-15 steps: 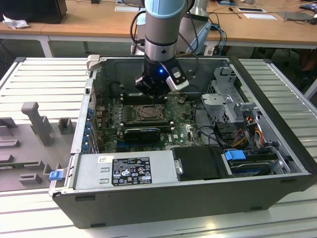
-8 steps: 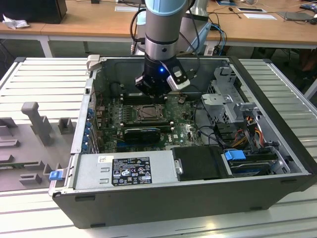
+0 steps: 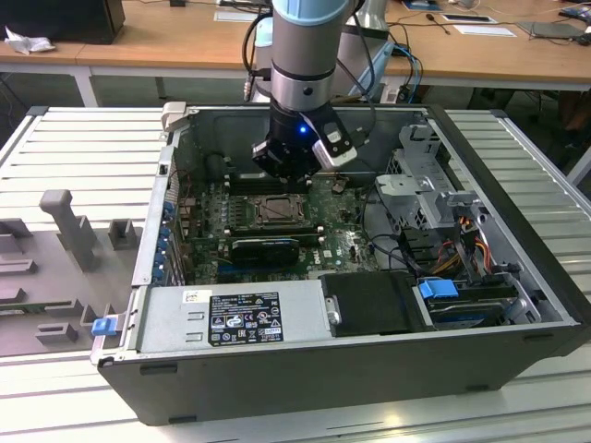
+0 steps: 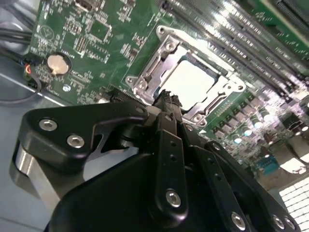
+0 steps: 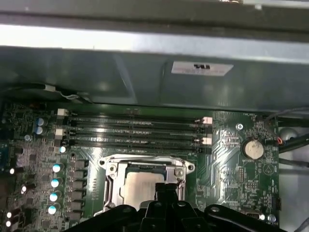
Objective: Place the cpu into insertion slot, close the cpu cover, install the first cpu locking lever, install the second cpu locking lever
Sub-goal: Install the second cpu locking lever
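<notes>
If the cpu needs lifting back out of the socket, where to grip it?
By opposite edges, from straight above. The cpu lies flat in the insertion slot with the cpu cover framing it, so only its top face shows; the edges look hard to reach unless the cover is opened.

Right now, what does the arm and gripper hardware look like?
The arm is a silver-grey cylinder with a pale blue band at the joint and black cables looping beside it. The gripper is black with a small blue light; in the second wrist view its matte black linkages carry silver screw heads.
</notes>
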You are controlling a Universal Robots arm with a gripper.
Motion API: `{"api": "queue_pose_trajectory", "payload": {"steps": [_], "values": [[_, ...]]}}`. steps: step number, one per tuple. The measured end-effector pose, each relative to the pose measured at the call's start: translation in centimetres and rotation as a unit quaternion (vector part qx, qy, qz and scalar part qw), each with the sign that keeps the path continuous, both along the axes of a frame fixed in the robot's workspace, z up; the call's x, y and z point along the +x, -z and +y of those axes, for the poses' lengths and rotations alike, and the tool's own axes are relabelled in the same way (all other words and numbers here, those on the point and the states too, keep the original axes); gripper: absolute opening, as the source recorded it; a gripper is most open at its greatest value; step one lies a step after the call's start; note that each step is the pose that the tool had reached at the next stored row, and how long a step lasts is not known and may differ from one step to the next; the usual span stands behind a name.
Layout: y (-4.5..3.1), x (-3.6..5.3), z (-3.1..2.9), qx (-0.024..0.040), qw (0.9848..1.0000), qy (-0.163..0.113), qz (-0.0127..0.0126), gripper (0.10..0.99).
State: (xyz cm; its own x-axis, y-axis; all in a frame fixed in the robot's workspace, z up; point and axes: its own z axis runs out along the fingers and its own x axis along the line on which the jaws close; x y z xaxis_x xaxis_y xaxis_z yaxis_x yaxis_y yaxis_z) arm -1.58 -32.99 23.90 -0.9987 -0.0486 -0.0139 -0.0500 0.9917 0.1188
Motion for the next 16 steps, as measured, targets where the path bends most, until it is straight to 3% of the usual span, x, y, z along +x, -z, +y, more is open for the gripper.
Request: {"api": "queue_pose_trajectory", "payload": {"steps": [2, 8, 9, 11, 13, 16], "values": [[0.02, 0.00, -0.42, 0.0000, 1.0000, 0.000, 0.0000, 0.106], [0.07, 0.00, -2.95, -0.0001, 1.0000, 0.000, 0.0000, 0.106], [0.12, 0.00, -3.77, -0.0001, 1.0000, 0.000, 0.0007, 0.106], [0.27, 0.00, -5.06, 0.0013, 1.0000, 0.000, 0.0050, 0.106], [0.35, -0.20, -5.47, 0.0050, 1.0000, 0.000, 0.0056, 0.106], [0.41, -1.81, -5.62, 0.0127, 0.9999, -0.001, 0.0055, 0.106]]}}
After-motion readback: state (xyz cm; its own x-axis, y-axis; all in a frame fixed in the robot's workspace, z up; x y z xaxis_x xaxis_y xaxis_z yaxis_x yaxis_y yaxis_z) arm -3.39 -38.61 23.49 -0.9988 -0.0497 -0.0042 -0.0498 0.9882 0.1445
